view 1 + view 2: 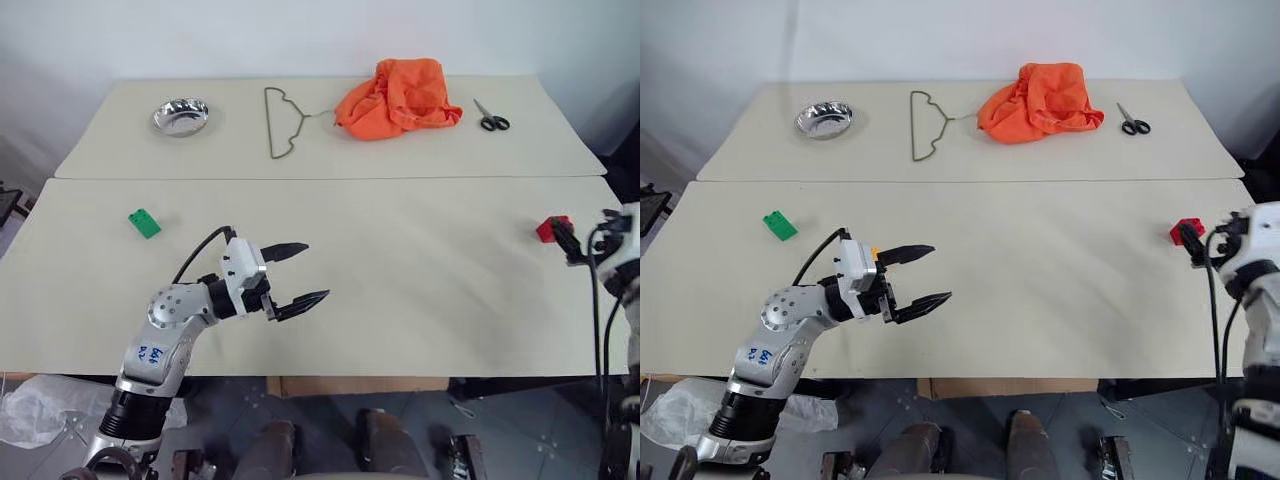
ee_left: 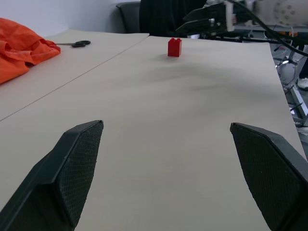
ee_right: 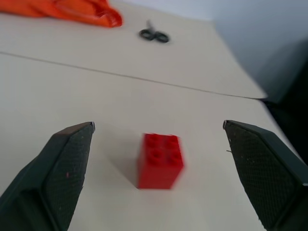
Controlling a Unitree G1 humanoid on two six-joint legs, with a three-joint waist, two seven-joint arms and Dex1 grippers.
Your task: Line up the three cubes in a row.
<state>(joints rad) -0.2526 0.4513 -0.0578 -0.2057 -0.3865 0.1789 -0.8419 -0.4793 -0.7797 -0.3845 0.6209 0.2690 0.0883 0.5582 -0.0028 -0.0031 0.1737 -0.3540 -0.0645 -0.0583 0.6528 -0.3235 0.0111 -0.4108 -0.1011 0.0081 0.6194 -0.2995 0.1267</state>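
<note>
- Left end effector [image 1: 303, 272] hangs over the near desk [image 1: 420, 300], left of centre, pointing level toward the robot's right. Jaws spread wide, nothing between them. The left wrist view shows bare desk surface between the two black fingers [image 2: 72, 173].
- Right end effector [image 3: 159, 168] at the far right edge of the near desk, jaws wide apart, nothing gripped.
- Red cube [image 3: 160, 160] stands on the desk near that right edge, studs up. In the right wrist view it sits between the two open fingers, clear of both; slightly blurred there. In the head views it is just beside the right end effector, on the side toward the desk's middle [image 1: 551, 227].
- Green cube [image 1: 144, 223] lies on the near desk well to the left, apart from the left end effector and far from the red cube.
- A small yellow-orange patch shows just beside the left end effector's white housing in the right eye view [image 1: 875, 253]; cannot tell whether it is the third cube.
- Far desk, across the seam: steel bowl [image 1: 181, 116] at left, wire hanger [image 1: 283, 122] beside it, crumpled orange cloth [image 1: 400, 97] right of centre, scissors [image 1: 491, 117] near the right end.
</note>
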